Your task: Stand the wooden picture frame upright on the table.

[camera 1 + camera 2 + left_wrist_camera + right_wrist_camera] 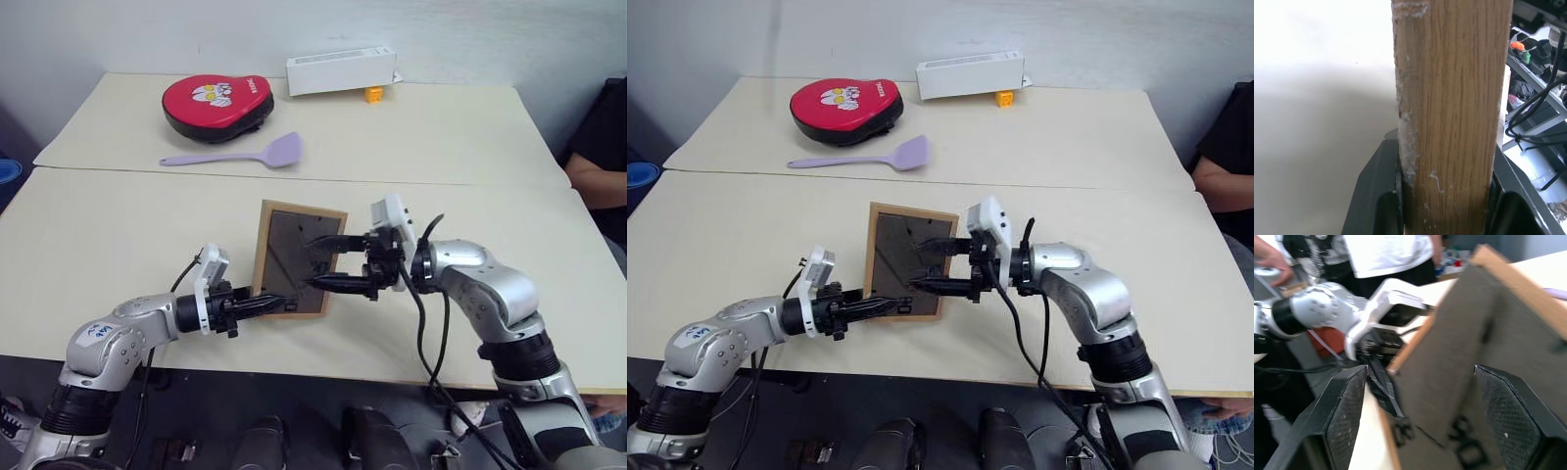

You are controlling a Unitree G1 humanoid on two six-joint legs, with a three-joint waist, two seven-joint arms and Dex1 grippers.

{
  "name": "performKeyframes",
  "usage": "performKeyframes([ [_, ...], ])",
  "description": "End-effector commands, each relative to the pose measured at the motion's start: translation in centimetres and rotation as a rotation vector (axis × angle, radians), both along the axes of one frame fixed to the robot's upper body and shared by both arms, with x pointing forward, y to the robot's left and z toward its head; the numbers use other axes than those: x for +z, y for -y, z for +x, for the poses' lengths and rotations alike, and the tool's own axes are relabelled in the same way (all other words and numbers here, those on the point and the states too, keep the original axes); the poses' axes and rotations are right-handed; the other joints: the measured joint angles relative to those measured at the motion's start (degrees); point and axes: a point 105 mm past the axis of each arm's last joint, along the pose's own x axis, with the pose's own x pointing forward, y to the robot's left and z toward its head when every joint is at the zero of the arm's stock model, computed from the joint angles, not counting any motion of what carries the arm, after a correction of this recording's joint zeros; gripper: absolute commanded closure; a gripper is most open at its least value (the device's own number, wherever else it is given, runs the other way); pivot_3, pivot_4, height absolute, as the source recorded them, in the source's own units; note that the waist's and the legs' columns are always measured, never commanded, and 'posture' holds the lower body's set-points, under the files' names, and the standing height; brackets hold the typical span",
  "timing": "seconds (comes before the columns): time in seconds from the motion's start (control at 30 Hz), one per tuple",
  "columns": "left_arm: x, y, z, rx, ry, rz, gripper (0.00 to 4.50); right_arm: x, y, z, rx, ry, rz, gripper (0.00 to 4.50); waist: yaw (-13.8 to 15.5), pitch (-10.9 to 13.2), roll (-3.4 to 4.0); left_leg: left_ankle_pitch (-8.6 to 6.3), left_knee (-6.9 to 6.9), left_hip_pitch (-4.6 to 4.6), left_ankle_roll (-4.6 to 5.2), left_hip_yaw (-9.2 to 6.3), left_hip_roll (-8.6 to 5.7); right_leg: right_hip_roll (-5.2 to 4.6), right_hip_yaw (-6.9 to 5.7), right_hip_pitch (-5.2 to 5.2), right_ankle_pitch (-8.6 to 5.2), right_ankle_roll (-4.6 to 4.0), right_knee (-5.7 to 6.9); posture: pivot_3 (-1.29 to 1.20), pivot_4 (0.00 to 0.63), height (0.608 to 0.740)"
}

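Both of my arms meet at the small rectangular light-wood picture frame (pixel 297 257) near the pale beige desk (pixel 118 235) edge: left end effector (pixel 277 303) pinching its stiff, light rim, right end effector (pixel 325 262) partly open around its fold-out stand, likely fragile.

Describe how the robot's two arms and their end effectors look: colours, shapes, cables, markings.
Both arms have rounded silver-grey shells with black joint sections. The left arm's shoulder shell carries small blue markings. Each wrist bears a white boxy camera block. The left end effector and the right end effector each have two slim, black, tapering fingers; the pads have a fine mesh texture. Black cables loop loosely from both wrists.
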Motion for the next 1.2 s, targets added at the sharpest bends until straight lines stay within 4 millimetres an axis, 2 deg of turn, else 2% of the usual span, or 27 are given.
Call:
performKeyframes([
  [0.03, -1.0, -0.1, 0.0, 0.013, -0.015, 0.052, 3.23, 0.5, -0.4, 0.5, -0.016, 0.028, 0.006, 0.96, 0.0, 0.0, 0.0, 0.0, 0.0, -0.01, 0.0, 0.01, 0.0, 0.0, 0.0, 0.0, 0.0, 0.0, 0.0, 0.0, 0.15, 0.74],
  [0.23, -1.0, 0.3, 0.1, 0.006, -0.02, 0.049, 3.23, 0.6, -2.4, -1.0, 0.088, 0.04, 0.031, 0.96, 0.1, 0.0, 0.0, 0.0, 0.0, 0.0, 0.0, 0.0, 0.0, 0.0, 0.01, 0.0, 0.0, 0.0, 0.01, 0.0, 0.15, 0.74],
  [0.33, -0.8, 0.4, 0.0, 0.002, -0.042, 0.028, 3.23, 0.9, -2.3, -2.0, 0.143, 0.051, 0.047, 0.96, 0.3, 0.0, 0.0, 0.0, 0.03, -0.09, 0.02, -0.03, -0.01, -0.01, -0.02, -0.02, 0.01, 0.01, -0.02, 0.0, 0.15, 0.74],
  [0.5, -0.1, 0.1, 0.2, 0.024, -0.116, -0.033, 3.23, 0.4, -0.5, -2.7, 0.159, 0.096, 0.026, 0.96, 0.2, 0.0, 0.0, -0.02, 0.04, -0.16, 0.07, -0.07, -0.04, -0.02, -0.03, -0.02, 0.03, 0.05, -0.07, 0.0, 0.15, 0.74],
  [0.67, 1.6, -0.1, -0.3, -0.011, -0.279, -0.163, 3.23, -0.5, 2.6, -2.4, 0.107, 0.21, -0.026, 0.96, 0.1, 0.0, -0.03, -0.02, 0.03, -0.16, 0.06, -0.07, -0.04, 0.01, -0.03, -0.05, 0.03, 0.05, -0.05, 0.0, 0.15, 0.74],
  [0.77, 2.3, -0.3, -1.3, -0.065, -0.454, -0.205, 3.23, 0.1, 4.3, -1.5, 0.027, 0.346, -0.02, 0.96, -0.1, 0.0, -0.07, -0.01, 0.04, -0.17, 0.04, -0.07, -0.03, 0.04, -0.03, -0.08, 0.03, 0.06, -0.02, 0.0, 0.15, 0.74],
  [0.9, 3.5, -1.0, -2.1, -0.153, -0.659, -0.26, 3.23, 0.7, 5.8, -0.1, -0.035, 0.694, -0.093, 0.96, -0.2, 0.1, -0.09, 0.03, 0.06, -0.16, -0.02, -0.03, -0.03, 0.08, 0.0, -0.13, 0.03, 0.06, 0.07, 0.0, 0.15, 0.74],
  [1.0, 4.3, -1.3, -1.9, -0.179, -0.712, -0.303, 3.23, 0.2, 5.8, 0.4, 0.0, 0.896, -0.169, 0.96, -0.8, 0.1, -0.11, 0.05, 0.04, -0.14, -0.06, 0.01, -0.03, 0.1, 0.03, -0.15, 0.03, 0.06, 0.1, 0.0, 0.15, 0.74],
  [1.07, 4.9, -1.2, -1.5, -0.201, -0.77, -0.364, 3.23, -0.7, 5.1, 1.0, 0.039, 1.128, -0.272, 0.96, -1.3, 0.1, -0.12, 0.06, 0.03, -0.14, -0.07, -0.02, -0.03, 0.09, 0.02, -0.14, 0.03, 0.06, 0.1, 0.0, 0.15, 0.74],
  [1.2, 5.5, -0.6, -1.5, -0.233, -0.811, -0.386, 3.23, -1.3, 4.0, 2.2, 0.015, 1.273, -0.28, 0.96, -1.5, 0.1, -0.12, 0.08, 0.13, -0.15, -0.12, -0.03, -0.03, 0.09, 0.01, -0.15, 0.03, 0.06, 0.24, 0.0, 0.15, 0.74],
])
